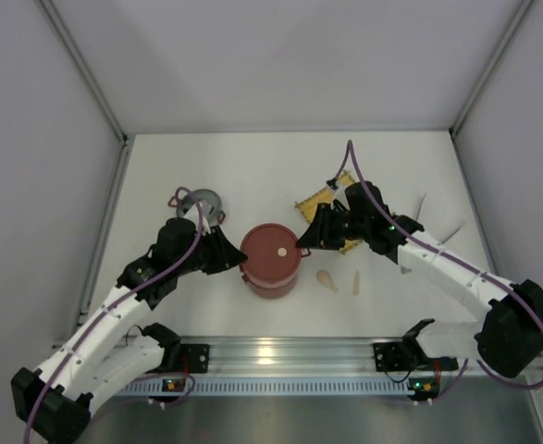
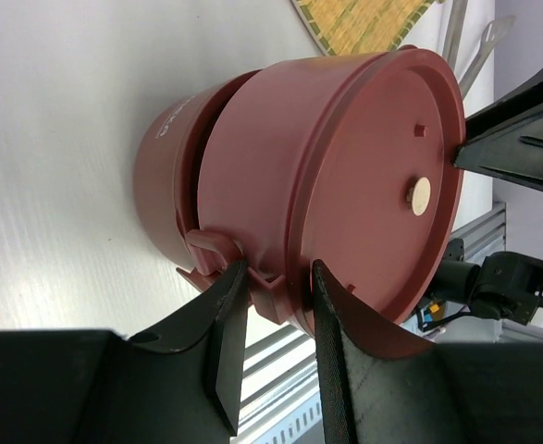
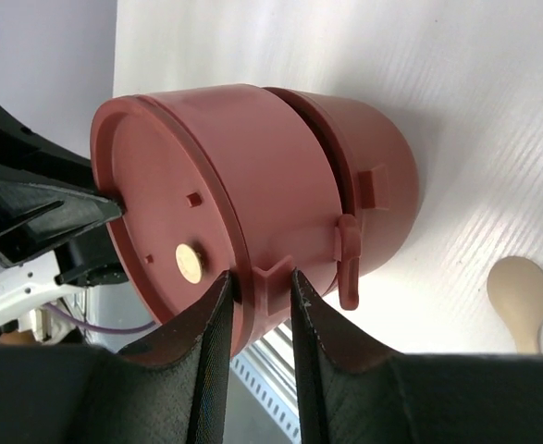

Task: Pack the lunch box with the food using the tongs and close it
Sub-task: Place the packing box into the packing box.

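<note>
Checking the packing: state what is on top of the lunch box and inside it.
A flat maroon lid with a pale dot tops the lunch box. Its contents are covered, unseen.

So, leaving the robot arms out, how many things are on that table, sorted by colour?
Maroon: 1, the lunch box
Yellow: 1, the woven mat
Beige: 2, the spoon and the stick
Silvery-white: 1, the tongs
Grey: 1, a round piece behind the left arm
Total: 6
</note>
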{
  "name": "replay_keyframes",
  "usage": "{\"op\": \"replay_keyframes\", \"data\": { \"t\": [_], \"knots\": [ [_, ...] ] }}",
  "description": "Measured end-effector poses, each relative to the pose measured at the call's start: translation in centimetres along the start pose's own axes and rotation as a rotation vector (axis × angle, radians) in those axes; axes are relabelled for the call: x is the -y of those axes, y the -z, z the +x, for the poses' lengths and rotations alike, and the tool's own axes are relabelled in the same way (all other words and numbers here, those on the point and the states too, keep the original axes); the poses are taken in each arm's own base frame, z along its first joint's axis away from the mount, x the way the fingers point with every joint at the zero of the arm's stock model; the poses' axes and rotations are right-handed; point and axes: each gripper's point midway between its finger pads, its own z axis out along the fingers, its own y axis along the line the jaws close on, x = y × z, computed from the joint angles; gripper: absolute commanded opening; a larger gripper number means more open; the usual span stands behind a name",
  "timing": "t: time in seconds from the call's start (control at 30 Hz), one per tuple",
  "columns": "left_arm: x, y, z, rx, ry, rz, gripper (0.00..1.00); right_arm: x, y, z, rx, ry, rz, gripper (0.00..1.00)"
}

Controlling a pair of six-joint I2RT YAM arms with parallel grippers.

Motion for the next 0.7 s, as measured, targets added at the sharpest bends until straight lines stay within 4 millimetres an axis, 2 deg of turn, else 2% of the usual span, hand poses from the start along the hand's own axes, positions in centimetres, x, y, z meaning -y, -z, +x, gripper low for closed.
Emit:
{"op": "replay_keyframes", "data": {
  "t": [0.3,0.5,0.7],
  "knots": [
    [1.3,1.0,-0.2,-0.016,-0.006,0.022,0.00,-0.7,-0.2,-1.9,0.003,0.047,0.019,0.04],
    [1.7,1.9,1.0,-0.060,-0.023,0.050,0.00,0.2,-0.9,-1.8,-0.015,0.048,0.044,0.05],
    [1.4,2.0,1.7,-0.089,-0.020,0.038,0.00,0.3,-1.0,-1.8,-0.019,0.052,0.051,0.18]
  ]
}}
